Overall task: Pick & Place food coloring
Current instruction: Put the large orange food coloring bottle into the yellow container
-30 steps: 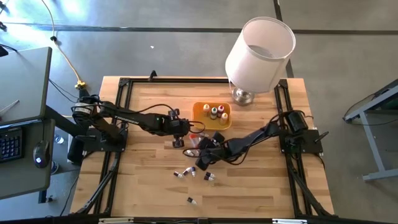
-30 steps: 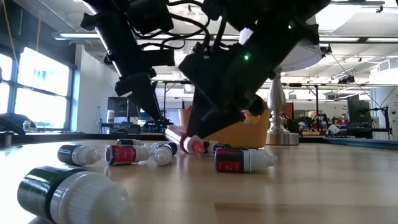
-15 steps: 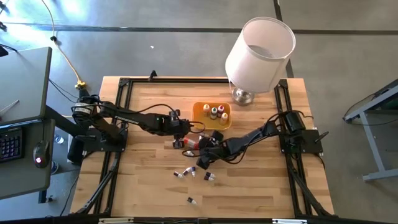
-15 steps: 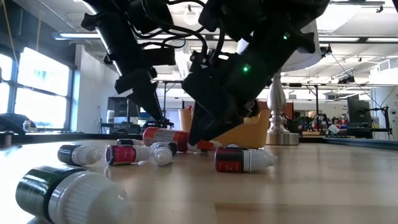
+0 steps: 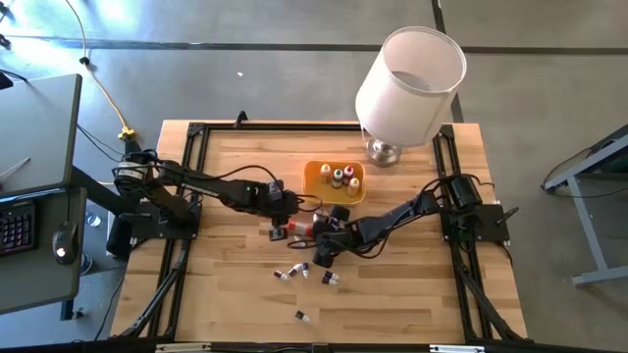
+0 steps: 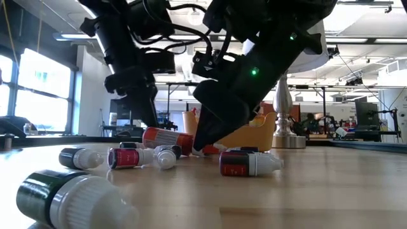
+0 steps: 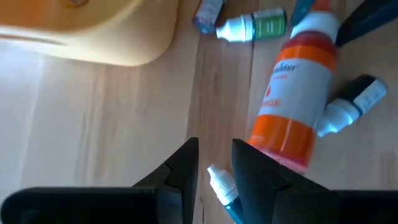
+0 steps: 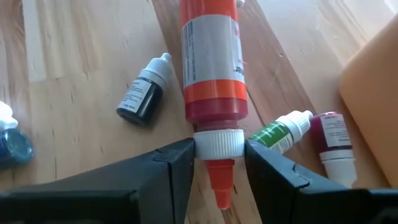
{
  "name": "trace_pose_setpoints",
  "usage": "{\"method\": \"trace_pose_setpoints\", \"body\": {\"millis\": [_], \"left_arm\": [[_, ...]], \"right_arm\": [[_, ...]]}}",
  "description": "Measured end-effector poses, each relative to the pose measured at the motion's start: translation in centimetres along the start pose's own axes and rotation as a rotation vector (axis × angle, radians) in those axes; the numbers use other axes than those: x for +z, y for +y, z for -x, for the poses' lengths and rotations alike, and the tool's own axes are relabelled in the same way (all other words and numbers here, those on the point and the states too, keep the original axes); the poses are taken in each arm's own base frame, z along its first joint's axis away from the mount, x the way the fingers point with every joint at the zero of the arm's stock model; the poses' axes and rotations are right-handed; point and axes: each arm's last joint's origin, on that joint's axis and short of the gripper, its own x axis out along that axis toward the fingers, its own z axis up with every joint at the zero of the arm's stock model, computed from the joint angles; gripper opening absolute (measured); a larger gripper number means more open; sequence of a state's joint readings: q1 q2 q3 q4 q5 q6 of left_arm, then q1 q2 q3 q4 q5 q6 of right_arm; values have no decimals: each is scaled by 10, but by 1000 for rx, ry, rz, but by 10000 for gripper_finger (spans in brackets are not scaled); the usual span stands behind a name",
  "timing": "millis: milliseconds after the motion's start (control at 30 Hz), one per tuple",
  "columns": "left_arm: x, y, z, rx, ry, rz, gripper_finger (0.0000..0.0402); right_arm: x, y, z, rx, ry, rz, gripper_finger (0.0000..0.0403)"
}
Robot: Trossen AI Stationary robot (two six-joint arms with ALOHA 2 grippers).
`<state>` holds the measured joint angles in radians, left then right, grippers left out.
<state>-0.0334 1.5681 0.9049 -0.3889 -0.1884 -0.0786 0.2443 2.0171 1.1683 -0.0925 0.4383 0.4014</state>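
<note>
Food coloring bottle's (image 8: 212, 56) cap between right gripper (image 8: 216, 163) fingers

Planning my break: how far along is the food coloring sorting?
Done: four bottles stand in the orange tray. In hand: the right hand grips the large orange bottle by its cap; the left hand is empty. Left: several small bottles lie loose.

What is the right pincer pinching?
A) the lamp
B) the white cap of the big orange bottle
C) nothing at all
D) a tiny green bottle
B: in the right wrist view the right pincer has its two dark fingers on either side of the big orange bottle, right at its white cap; the tiny green bottle lies loose on the table beside it.
</note>
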Motion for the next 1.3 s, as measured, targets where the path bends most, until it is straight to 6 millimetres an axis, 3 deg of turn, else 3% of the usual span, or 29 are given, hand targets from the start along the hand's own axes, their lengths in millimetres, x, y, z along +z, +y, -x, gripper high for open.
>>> {"method": "trace_pose_setpoints", "body": {"millis": [267,533,700,867,1300], "left_arm": [[-6,-2,-7,-25,-45,-14,89],[8,-3,13,-135,-204,-46,61],[4,-18,13,-235,-170,-68,38],[-1,-31,4,-181,-130,-78,19],[-10,-29,-3,-98,-36,-15,9]], "right_arm": [[0,0,0,0,0,25,133],[0,0,0,3,1,34,133],[1,0,0,-15,-20,71,133],[4,1,0,-9,-41,114,133],[9,5,1,39,-95,196,133]]}}
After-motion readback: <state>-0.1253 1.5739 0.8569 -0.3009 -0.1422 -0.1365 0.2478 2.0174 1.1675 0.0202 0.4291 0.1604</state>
